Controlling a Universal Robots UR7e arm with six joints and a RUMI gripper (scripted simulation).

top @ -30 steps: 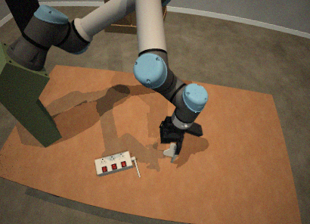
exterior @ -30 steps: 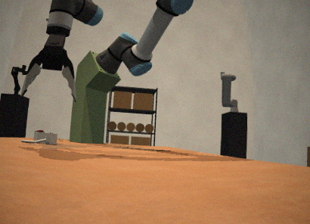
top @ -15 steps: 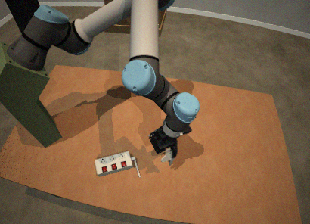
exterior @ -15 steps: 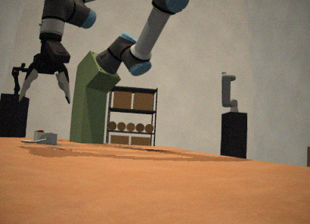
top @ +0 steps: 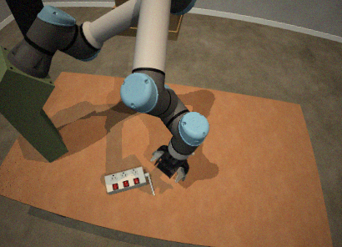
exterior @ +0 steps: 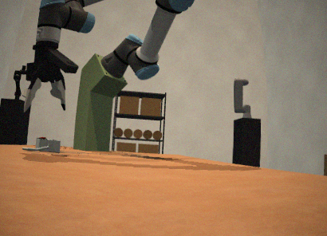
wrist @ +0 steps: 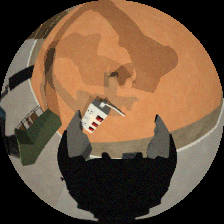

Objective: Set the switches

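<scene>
A white power strip (top: 126, 180) lies flat on the orange mat, face up, with three red switches in a row and a short grey cable stub (top: 151, 184) at its right end. It also shows in the wrist view (wrist: 95, 117) and small at the far left in the exterior view (exterior: 47, 144). My gripper (top: 168, 166) is open and empty. It hangs in the air above the mat, to the right of the strip and apart from it. In the exterior view the gripper (exterior: 45, 97) is well above the strip. I cannot tell the switch positions.
A green block, the arm's base (top: 25, 108), stands at the mat's left edge. A shelf with boxes (exterior: 139, 123) and dark pedestals (exterior: 246, 142) stand beyond the mat. The mat's front edge is close below the strip.
</scene>
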